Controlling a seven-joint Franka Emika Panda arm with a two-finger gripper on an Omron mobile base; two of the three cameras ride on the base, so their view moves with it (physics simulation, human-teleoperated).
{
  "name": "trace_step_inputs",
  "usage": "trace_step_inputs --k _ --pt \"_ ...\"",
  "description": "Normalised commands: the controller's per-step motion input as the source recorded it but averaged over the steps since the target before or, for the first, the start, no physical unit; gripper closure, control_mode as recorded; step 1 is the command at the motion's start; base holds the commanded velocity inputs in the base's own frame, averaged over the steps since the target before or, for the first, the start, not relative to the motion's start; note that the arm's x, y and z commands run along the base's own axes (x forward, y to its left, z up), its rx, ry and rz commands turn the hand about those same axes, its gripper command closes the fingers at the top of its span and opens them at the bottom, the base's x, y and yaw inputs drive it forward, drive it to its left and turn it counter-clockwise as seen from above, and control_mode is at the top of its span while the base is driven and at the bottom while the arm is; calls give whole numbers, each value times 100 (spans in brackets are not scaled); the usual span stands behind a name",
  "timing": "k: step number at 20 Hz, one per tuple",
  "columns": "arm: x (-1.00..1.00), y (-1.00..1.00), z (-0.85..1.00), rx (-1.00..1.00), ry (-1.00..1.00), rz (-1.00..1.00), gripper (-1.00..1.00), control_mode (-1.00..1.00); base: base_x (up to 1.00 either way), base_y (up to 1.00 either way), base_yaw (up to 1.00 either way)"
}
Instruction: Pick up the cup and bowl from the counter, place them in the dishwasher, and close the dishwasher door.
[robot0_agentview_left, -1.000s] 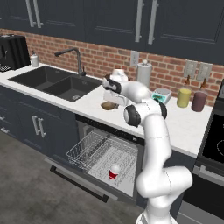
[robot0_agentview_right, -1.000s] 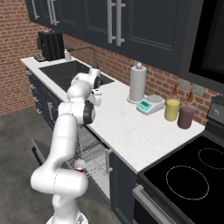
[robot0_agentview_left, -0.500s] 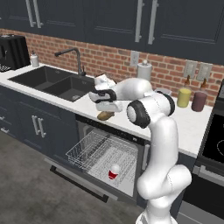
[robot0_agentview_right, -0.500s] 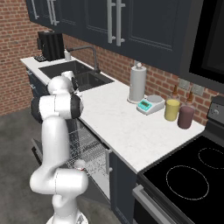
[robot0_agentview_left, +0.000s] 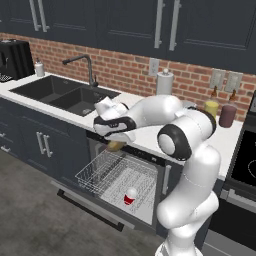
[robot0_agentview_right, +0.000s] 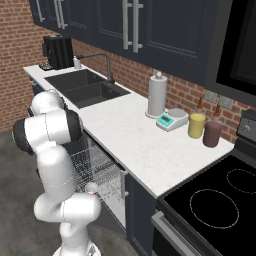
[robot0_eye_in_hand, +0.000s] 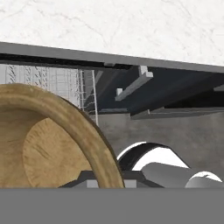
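In the middle of the left base view we see our pincer (robot0_agentview_left: 115, 143) nearly shut on the rim of the brown bowl (robot0_agentview_left: 115, 145). The bowl hangs just above the wire rack (robot0_agentview_left: 112, 172) of the open dishwasher (robot0_agentview_left: 131, 185), below the edge of the white counter (robot0_agentview_left: 150, 137). The bowl has nothing in it. The red cup (robot0_agentview_left: 130, 196) sits in the rack, lower middle of the frame.
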Motion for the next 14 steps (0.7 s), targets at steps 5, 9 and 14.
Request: trace_step_inputs --k 5,9,14 --pt "-48 31 -25 1 -1 7 100 -100 0 0 0" --pt "-1 23 -66 0 0 8 100 -100 0 0 0" --pt "0 6 -51 0 0 11 100 -100 0 0 0"
